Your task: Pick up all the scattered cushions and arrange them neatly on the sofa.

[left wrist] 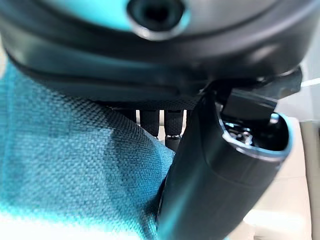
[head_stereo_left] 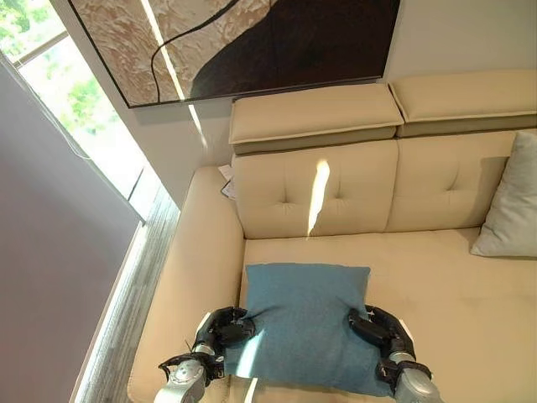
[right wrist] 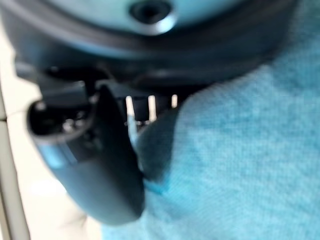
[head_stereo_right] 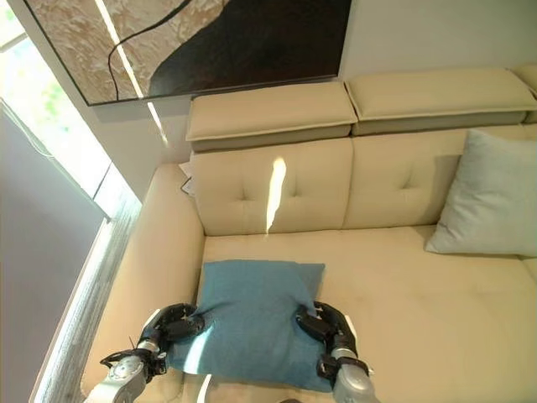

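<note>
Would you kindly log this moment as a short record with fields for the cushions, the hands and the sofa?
held cushion: teal cushion, over the seat of the beige sofa, near its left armrest
left hand: clamped on the cushion's left edge
right hand: clamped on its right edge
other cushion: pale grey cushion, upright against the backrest, to the right
wall: framed picture

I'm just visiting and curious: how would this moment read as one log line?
step: placing teal cushion on sofa | left hand: gripping its edge | right hand: gripping opposite edge | pale cushion: against backrest

Teal cushion [head_stereo_left: 306, 323], beige sofa [head_stereo_left: 453, 302]
</note>
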{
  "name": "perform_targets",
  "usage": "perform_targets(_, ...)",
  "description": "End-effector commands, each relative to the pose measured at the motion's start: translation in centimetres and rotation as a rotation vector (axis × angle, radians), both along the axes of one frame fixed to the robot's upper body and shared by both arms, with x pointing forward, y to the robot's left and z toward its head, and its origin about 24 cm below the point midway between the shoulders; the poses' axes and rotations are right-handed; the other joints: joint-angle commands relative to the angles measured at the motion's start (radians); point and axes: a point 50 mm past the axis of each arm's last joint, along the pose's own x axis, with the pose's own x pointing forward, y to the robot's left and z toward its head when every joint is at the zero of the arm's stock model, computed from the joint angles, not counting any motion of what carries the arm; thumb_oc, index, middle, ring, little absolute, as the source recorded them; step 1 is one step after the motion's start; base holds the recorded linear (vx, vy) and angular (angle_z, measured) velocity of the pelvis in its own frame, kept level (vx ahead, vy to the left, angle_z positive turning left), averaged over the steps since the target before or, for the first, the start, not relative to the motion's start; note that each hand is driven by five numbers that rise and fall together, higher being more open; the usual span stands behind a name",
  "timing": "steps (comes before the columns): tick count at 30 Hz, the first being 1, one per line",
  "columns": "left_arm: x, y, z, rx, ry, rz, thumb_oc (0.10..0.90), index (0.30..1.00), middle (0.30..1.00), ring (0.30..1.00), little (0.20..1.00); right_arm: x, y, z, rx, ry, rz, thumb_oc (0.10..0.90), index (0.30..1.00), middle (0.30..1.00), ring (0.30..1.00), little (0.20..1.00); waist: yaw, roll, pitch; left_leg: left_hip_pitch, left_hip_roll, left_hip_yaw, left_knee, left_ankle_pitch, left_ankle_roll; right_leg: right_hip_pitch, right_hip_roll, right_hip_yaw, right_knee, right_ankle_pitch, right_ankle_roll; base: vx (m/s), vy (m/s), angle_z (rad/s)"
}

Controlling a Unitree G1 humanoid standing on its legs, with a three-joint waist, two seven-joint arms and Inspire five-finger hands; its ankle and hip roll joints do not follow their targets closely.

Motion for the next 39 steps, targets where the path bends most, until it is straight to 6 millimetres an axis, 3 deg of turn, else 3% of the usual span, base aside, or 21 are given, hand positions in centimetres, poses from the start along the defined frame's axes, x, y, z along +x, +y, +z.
perform_targets(1,4.2,-0.3,4.3,-0.106,-0.268,0.043,0.4,0.3,0.3,0.3,0.3,3.6,2.4,4.5,0.095,-0.319,0.029,0.4,0.3,0.3,0.3,0.3,-0.006,-0.062,-0.097,0.054,0.044,0.034,0.007,-0.087,-0.067,-0.007,-0.001,0.008,0.005,-0.084,0.048,-0.03,-0.072,0.02)
perform_targets(7,4.6,-0.3,5.4,-0.119,-0.323,0.047,0.4,0.3,0.3,0.3,0.3,3.7,2.0,5.3,0.089,-0.362,0.012,0.4,0.3,0.3,0.3,0.3,-0.003,-0.068,-0.093,0.05,0.063,0.032,0.007,-0.074,-0.075,-0.007,0.015,0.001,0.005,-0.091,0.04,-0.02,-0.062,0.02)
perform_targets(11,5.4,-1.1,7.7,-0.172,-0.431,0.029,0.4,0.3,0.3,0.3,0.3,4.2,1.4,7.2,0.066,-0.463,0.008,0.4,0.3,0.3,0.3,0.3,-0.003,-0.08,-0.084,0.057,0.075,0.028,0.007,-0.061,-0.077,0.004,0.028,0.001,0.005,-0.101,0.03,-0.02,-0.071,0.03)
perform_targets(13,5.4,-1.1,7.7,-0.172,-0.431,0.029,0.4,0.3,0.3,0.3,0.3,4.2,1.4,7.2,0.066,-0.462,0.008,0.4,0.3,0.3,0.3,0.3,-0.004,-0.081,-0.083,0.058,0.076,0.028,0.007,-0.061,-0.077,0.005,0.029,0.001,0.005,-0.101,0.03,0.0,-0.028,0.06)
perform_targets(16,5.8,-1.6,9.1,-0.21,-0.498,0.015,0.4,0.3,0.3,0.3,0.3,4.3,1.1,8.4,0.057,-0.526,-0.002,0.4,0.3,0.3,0.3,0.3,-0.006,-0.097,-0.07,0.045,0.069,0.024,0.082,-0.079,-0.074,0.022,0.024,0.004,0.005,-0.101,0.023,-0.03,-0.037,0.06)
perform_targets(18,6.0,-1.7,9.8,-0.224,-0.531,0.009,0.4,0.3,0.3,0.3,0.3,4.7,0.9,9.2,0.052,-0.566,0.002,0.4,0.3,0.3,0.3,0.3,0.002,-0.116,-0.049,0.015,0.045,-0.012,0.19,-0.137,-0.065,0.034,0.009,0.014,0.005,-0.093,0.017,-0.06,-0.016,0.04)
perform_targets(20,6.1,-1.7,9.8,-0.224,-0.531,0.009,0.4,0.3,0.3,0.3,0.3,4.7,0.9,9.3,0.052,-0.566,0.002,0.4,0.3,0.3,0.3,0.3,0.001,-0.116,-0.052,0.01,0.045,-0.013,0.191,-0.135,-0.065,0.029,0.008,0.013,0.005,-0.091,0.017,-0.04,-0.001,-0.07)
perform_targets(21,6.3,-1.9,10.7,-0.239,-0.574,-0.003,0.4,0.3,0.3,0.3,0.3,5.2,0.7,10.4,0.035,-0.611,0.015,0.4,0.3,0.3,0.3,0.3,0.012,-0.136,-0.038,-0.007,-0.038,-0.103,0.296,-0.2,-0.045,0.026,0.0,0.033,0.014,-0.082,0.014,-0.05,0.002,-0.06)
perform_targets(22,6.3,-1.9,10.7,-0.239,-0.574,-0.003,0.4,0.3,0.3,0.3,0.3,5.2,0.7,10.4,0.035,-0.611,0.015,0.4,0.3,0.3,0.3,0.3,0.012,-0.135,-0.037,-0.008,-0.038,-0.103,0.3,-0.202,-0.045,0.027,0.0,0.033,0.014,-0.083,0.014,-0.07,0.033,-0.21)
perform_targets(23,6.3,-2.0,11.0,-0.232,-0.588,-0.022,0.4,0.3,0.3,0.3,0.3,5.4,0.7,10.9,0.031,-0.628,0.025,0.4,0.3,0.3,0.3,0.3,0.01,-0.136,-0.037,-0.013,-0.099,-0.133,0.322,-0.226,-0.023,0.016,0.009,0.055,0.022,-0.071,0.014,-0.04,0.081,-0.33)
perform_targets(24,6.2,-2.1,10.9,-0.23,-0.585,-0.029,0.4,0.3,0.3,0.3,0.3,5.3,0.7,10.9,0.032,-0.631,0.026,0.4,0.3,0.3,0.3,0.3,0.001,-0.129,-0.038,0.001,-0.122,-0.13,0.291,-0.248,-0.007,0.003,0.017,0.067,0.031,-0.063,0.019,-0.04,0.081,-0.58)
perform_targets(26,6.0,-2.2,10.9,-0.23,-0.584,-0.042,0.4,0.3,0.3,0.3,0.3,5.2,0.7,11.0,0.027,-0.631,0.03,0.4,0.3,0.3,0.3,0.3,-0.008,-0.121,-0.041,0.023,-0.125,-0.123,0.26,-0.257,0.003,-0.007,0.024,0.078,0.038,-0.054,0.022,-0.05,0.107,-0.5)
perform_targets(27,5.8,-2.0,10.8,-0.217,-0.582,-0.047,0.4,0.3,0.3,0.3,0.3,5.2,0.9,10.9,0.028,-0.63,0.035,0.4,0.3,0.3,0.3,0.3,-0.007,-0.123,-0.043,0.021,-0.153,-0.154,0.253,-0.26,0.016,-0.044,0.025,0.102,0.048,-0.025,0.037,-0.12,0.166,-0.23)
perform_targets(32,4.9,-1.8,9.9,-0.208,-0.537,-0.069,0.4,0.3,0.3,0.3,0.3,4.9,1.4,10.3,0.053,-0.607,0.04,0.4,0.3,0.3,0.3,0.3,-0.002,-0.146,-0.057,0.032,-0.156,-0.164,0.151,-0.231,0.04,-0.1,0.042,0.141,0.047,0.008,0.067,-0.11,0.084,-0.28)
perform_targets(36,4.6,-1.2,9.4,-0.196,-0.512,-0.047,0.4,0.3,0.3,0.3,0.3,5.1,2.3,10.1,0.08,-0.6,0.056,0.4,0.3,0.3,0.3,0.3,0.018,-0.164,-0.047,0.03,-0.146,-0.125,0.131,-0.216,0.049,-0.133,0.057,0.159,0.074,0.018,0.088,-0.11,-0.002,-0.45)
perform_targets(39,4.3,-1.0,9.3,-0.219,-0.506,-0.012,0.4,0.3,0.3,0.3,0.3,5.6,3.3,10.4,0.077,-0.611,0.09,0.4,0.3,0.3,0.3,0.3,0.056,-0.175,-0.04,0.055,-0.135,-0.068,0.123,-0.219,0.067,-0.135,0.041,0.102,0.105,0.006,0.095,-0.08,-0.06,-0.59)
